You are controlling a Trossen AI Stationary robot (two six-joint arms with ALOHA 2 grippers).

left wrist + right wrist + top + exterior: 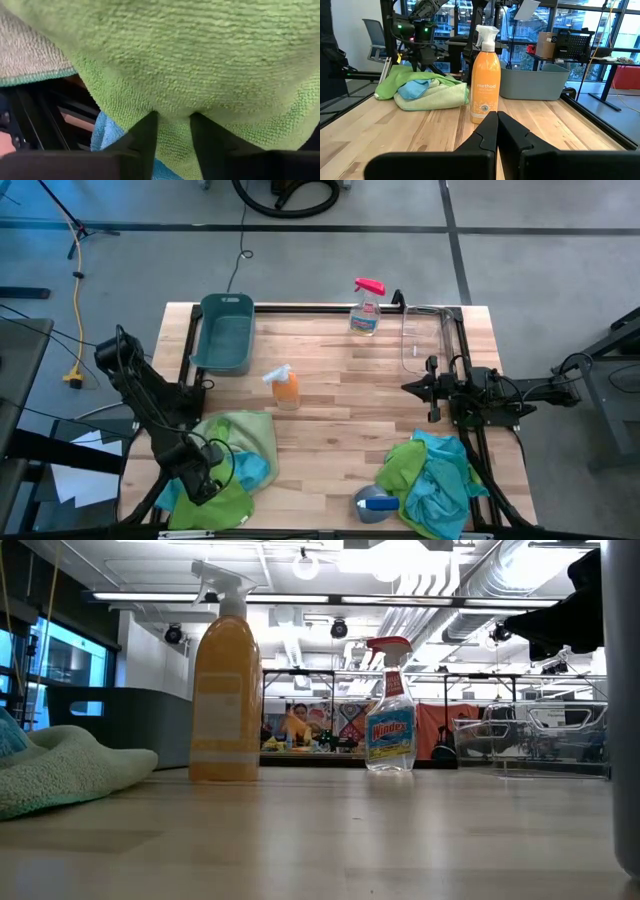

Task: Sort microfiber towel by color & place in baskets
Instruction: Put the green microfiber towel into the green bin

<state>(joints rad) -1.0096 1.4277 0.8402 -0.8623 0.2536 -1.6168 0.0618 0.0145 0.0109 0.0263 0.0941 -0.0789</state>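
High view showed the wooden bench (330,430) with its middle planks bare and open, while the things crowded its edges. The left gripper (205,485) sat low at the near left corner, its dark fingers (145,137) a little apart and pressed into a looped, nubby green microfiber towel (200,65), with folds of that cloth between them; whether they truly clamped it could not be told. That towel belonged to the left pile (225,465) of green and blue cloths, which spilled to the bench's near edge. A second heap of green and teal towels (435,480) lay at the near right corner, just beside a blue-capped object (375,502).

The opaque teal-green basket (225,330), a smooth rectangular plastic tub, stood at the far left edge, well apart from both piles. The clear basket (422,335) stood at the far right edge, see-through and hard to make out. Between them at the far edge stood a clear spray bottle with a red trigger (366,308); an orange spray bottle (285,387) stood nearer the centre, between the teal-green basket and the left pile.

The right gripper (412,387) hovered near the right edge, just near of the clear basket, its fingers (487,132) pressed together on nothing.
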